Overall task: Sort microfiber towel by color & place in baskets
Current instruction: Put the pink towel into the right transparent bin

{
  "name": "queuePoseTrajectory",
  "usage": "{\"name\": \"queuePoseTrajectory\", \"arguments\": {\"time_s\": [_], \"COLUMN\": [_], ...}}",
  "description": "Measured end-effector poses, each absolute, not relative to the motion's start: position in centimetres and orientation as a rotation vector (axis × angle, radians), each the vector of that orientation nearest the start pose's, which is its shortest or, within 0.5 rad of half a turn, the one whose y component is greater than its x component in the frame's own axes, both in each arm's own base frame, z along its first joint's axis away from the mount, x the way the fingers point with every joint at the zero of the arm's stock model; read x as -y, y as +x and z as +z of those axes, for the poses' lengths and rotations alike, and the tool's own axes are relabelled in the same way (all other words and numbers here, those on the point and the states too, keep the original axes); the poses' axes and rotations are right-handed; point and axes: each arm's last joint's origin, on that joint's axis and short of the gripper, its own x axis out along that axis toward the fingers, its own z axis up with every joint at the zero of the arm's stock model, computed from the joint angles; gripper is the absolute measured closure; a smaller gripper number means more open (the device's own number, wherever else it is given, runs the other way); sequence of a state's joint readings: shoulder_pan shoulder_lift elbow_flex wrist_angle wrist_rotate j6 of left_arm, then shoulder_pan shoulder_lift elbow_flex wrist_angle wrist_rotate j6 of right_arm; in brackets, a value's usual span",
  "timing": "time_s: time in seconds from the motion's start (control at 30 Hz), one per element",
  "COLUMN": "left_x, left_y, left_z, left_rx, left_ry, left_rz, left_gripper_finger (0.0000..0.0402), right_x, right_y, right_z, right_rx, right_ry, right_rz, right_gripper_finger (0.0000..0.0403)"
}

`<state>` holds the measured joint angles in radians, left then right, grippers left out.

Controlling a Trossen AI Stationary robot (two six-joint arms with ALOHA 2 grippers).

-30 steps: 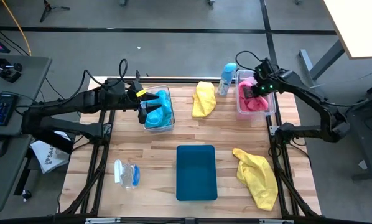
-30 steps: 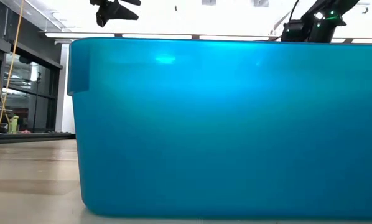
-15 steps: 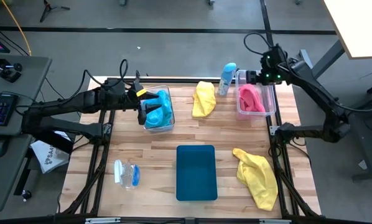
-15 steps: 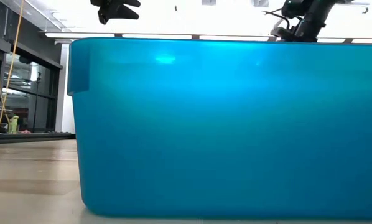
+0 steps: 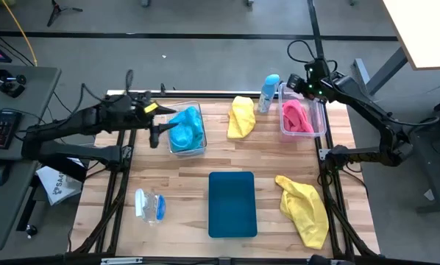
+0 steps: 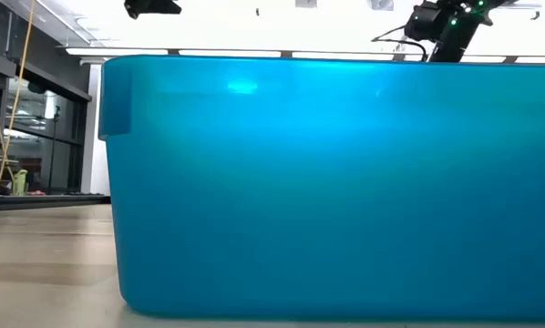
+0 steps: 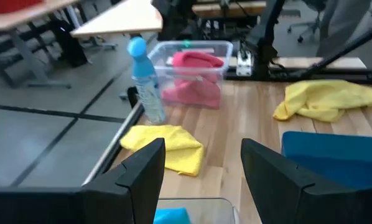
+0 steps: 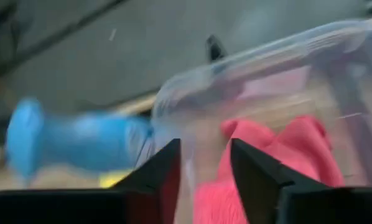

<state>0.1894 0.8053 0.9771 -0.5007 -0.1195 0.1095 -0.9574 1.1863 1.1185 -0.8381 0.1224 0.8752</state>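
The pink towel (image 5: 297, 116) lies in the clear bin (image 5: 321, 129) at 1 o'clock and the blue one (image 5: 188, 129) in the bin at 11, so both claws (left (image 5: 155, 135) and right (image 5: 294, 80), fingers apart, empty) hover beside them, while two yellow towels (image 5: 306, 210) wait on the bench (image 5: 176, 191), probably for the teal tray (image 5: 232, 204).

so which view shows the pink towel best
The high view: the pink towel lies whole inside its clear bin, seen from straight above. The left wrist view shows it far off through the bin wall, the right wrist view only a blurred part, and the low view nothing; the teal tray blocks it.
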Motion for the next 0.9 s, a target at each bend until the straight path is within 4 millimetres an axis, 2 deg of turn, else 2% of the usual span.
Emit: {"name": "queuePoseTrajectory", "arguments": {"time_s": [0.13,0.2,0.33,0.4,0.63,0.9], "left_x": [-3.1,-2.9,-2.7,-2.6,-2.4,-2.6], "left_y": [13.7,12.9,11.6,11.1,10.1,10.2], "left_z": [37.2,37.5,37.9,38.0,38.1,38.0], "left_rx": [-0.288,-0.262,-0.231,-0.226,-0.214,-0.223], "left_ry": [0.108,0.122,0.128,0.127,0.128,0.117], "left_rz": [0.32,0.321,0.322,0.323,0.326,0.388], "left_gripper_finger": [0.0202,0.0202,0.0202,0.0202,0.0202,0.0202], "right_x": [18.7,18.5,17.9,17.6,17.3,16.2], "right_y": [13.2,13.4,13.9,14.1,14.8,13.7], "right_z": [30.8,29.9,27.4,26.2,23.1,19.3], "right_rx": [-0.264,-0.226,-0.115,-0.058,0.185,0.19], "right_ry": [1.143,1.186,1.323,1.371,1.49,1.605], "right_rz": [-1.524,-1.561,-1.632,-1.662,-1.646,-1.728], "right_gripper_finger": [0.0363,0.0392,0.0383,0.0392,0.0401,0.0402]}}
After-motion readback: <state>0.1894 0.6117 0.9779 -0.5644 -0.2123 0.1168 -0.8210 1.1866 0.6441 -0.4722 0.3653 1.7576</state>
